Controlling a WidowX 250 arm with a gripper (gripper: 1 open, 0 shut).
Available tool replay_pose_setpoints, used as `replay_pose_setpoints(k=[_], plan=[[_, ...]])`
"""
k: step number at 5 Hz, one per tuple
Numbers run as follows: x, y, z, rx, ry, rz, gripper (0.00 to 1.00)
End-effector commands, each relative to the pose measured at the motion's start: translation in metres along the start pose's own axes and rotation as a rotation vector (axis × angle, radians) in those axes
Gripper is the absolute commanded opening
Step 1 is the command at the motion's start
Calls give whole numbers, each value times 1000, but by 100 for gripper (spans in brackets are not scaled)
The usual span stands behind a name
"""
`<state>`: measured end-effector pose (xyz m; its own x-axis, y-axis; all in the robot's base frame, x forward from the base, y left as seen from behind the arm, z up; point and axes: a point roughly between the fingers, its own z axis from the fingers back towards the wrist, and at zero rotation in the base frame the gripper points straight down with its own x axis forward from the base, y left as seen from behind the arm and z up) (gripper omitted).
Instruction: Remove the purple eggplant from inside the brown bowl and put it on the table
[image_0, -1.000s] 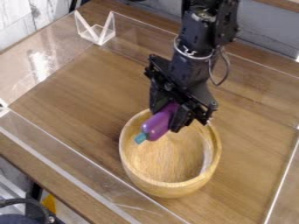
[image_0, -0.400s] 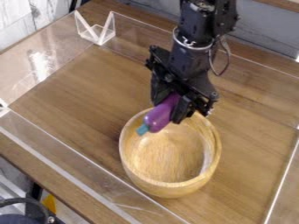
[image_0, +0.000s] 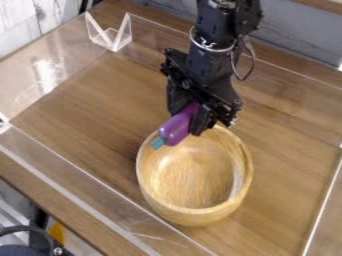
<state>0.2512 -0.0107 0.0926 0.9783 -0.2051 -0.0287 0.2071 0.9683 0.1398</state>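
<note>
wooden table (image_0: 94, 110), purple eggplant (image_0: 177, 127) gripped in pincer (image_0: 187, 118) over brown bowl (image_0: 195, 178) rim

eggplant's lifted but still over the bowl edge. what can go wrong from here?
1. The purple eggplant hangs tilted from the gripper, most of it sticking out below; it may slip back into the brown bowl.
2. It sits just above the far rim, so a low sideways move could clip it.
3. The clear wall limits placing space on the table.

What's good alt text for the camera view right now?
A black robot gripper holds a purple eggplant above the far rim of a round brown bowl, teal stem end angled down-left. The bowl looks empty and sits on a wooden table with clear acrylic walls.
</note>
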Motion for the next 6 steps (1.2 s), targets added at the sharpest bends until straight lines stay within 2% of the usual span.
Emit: replay_pose_setpoints(k=[1, 3, 6], plan=[[13, 11, 16, 17, -87, 19, 0], [19, 24, 12, 22, -114, 35, 0], [25, 35, 3, -5, -134, 41, 0]])
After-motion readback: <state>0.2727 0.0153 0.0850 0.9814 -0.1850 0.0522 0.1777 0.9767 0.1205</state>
